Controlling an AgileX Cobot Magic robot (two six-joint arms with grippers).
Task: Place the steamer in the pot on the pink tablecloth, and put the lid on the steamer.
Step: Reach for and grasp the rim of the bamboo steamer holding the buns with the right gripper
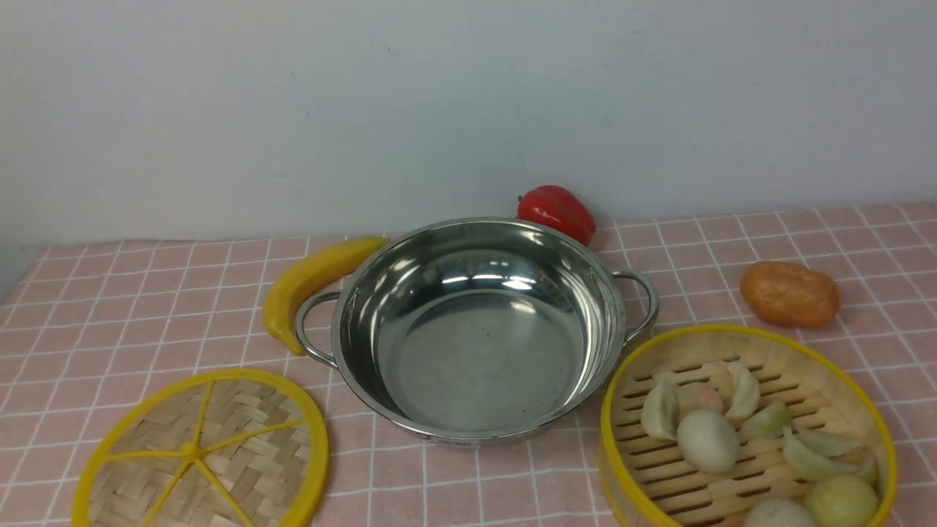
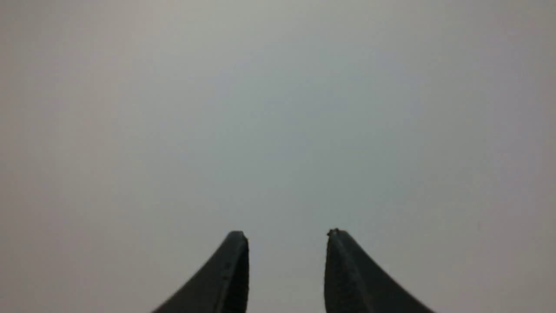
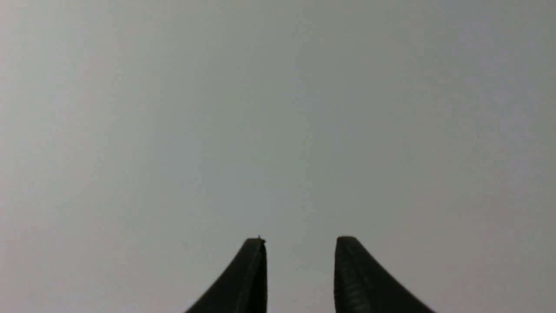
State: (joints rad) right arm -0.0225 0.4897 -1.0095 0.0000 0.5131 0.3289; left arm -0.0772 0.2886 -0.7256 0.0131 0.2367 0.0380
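Note:
The shiny steel pot [image 1: 476, 329] stands empty in the middle of the pink tablecloth [image 1: 110, 315]. To its near right sits the steamer [image 1: 747, 432], a bamboo basket with a yellow rim and pale dumplings inside. The lid [image 1: 201, 454], a flat woven disc with yellow spokes, lies at the near left. Neither arm shows in the front view. In the left wrist view my left gripper [image 2: 287, 234] stands open against a blank grey wall, nothing between its fingers. My right gripper [image 3: 299, 241] is open too, with only grey wall behind it.
A yellow banana [image 1: 311, 282] lies by the pot's left handle. A red pepper [image 1: 556, 211] sits behind the pot near the wall. An orange-brown potato [image 1: 789, 294] rests at the right, behind the steamer.

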